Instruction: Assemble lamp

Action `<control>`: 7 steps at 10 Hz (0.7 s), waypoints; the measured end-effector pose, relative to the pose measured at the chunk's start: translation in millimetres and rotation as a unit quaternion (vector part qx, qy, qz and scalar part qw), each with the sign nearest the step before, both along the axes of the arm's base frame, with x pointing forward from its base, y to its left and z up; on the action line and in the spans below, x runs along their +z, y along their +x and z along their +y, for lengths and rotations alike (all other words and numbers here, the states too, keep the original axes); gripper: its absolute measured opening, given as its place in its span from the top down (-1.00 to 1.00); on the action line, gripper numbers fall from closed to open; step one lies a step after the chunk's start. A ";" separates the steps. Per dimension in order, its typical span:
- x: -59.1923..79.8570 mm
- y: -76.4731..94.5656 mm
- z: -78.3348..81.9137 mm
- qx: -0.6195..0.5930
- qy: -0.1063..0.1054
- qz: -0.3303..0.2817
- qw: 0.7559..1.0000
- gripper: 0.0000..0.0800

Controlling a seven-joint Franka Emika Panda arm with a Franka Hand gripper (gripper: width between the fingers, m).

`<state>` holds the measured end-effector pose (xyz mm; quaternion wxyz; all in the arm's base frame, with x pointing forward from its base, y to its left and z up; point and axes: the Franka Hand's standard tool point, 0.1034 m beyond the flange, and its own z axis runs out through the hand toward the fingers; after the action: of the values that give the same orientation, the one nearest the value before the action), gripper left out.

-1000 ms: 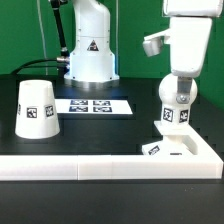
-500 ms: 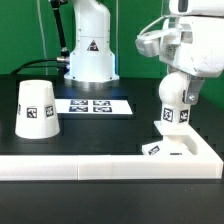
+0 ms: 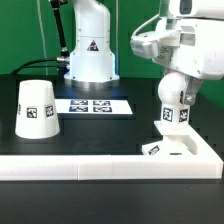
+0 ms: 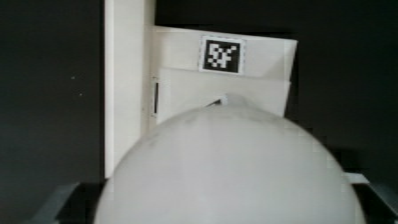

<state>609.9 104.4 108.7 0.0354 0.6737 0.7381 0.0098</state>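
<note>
Dark tabletop (image 3: 100, 130) fills the scene, edged along the front by a white rail (image 3: 70, 168), with the robot's white pedestal (image 3: 88, 45) standing at the back. On the exterior view's left the shade (image 3: 36, 108) sits mouth down, well apart from everything else; the marker board (image 3: 95, 104) lies flat between it and the arm. On the exterior view's right the base (image 3: 175, 148) rests in the corner against the rail, and the bulb (image 3: 172, 105) stands upright on it, round head up. The gripper (image 3: 176, 92) is around the bulb's head, its fingers closed on it. The wrist view shows the bulb's dome (image 4: 217, 165) between the fingers, above the tagged base (image 4: 222, 62).

Judging by this, the bulb is being seated or screwed into the base. Next would call for confirming the bulb is firmly fixed, releasing, lifting straight up clear, then crossing to fetch the shade.
</note>
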 end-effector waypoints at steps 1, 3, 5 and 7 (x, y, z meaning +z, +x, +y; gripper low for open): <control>0.1 0.4 -1.8 -0.016 0.001 -0.001 1.000 -0.44; 0.2 0.2 -10.6 -0.080 0.005 -0.003 0.997 -0.44; 0.3 0.1 -12.5 -0.195 0.013 -0.006 0.981 -0.44; 0.2 0.3 -12.6 -0.274 0.019 -0.009 0.961 -0.44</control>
<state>610.2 91.8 108.9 0.0306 0.8508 0.5242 0.0202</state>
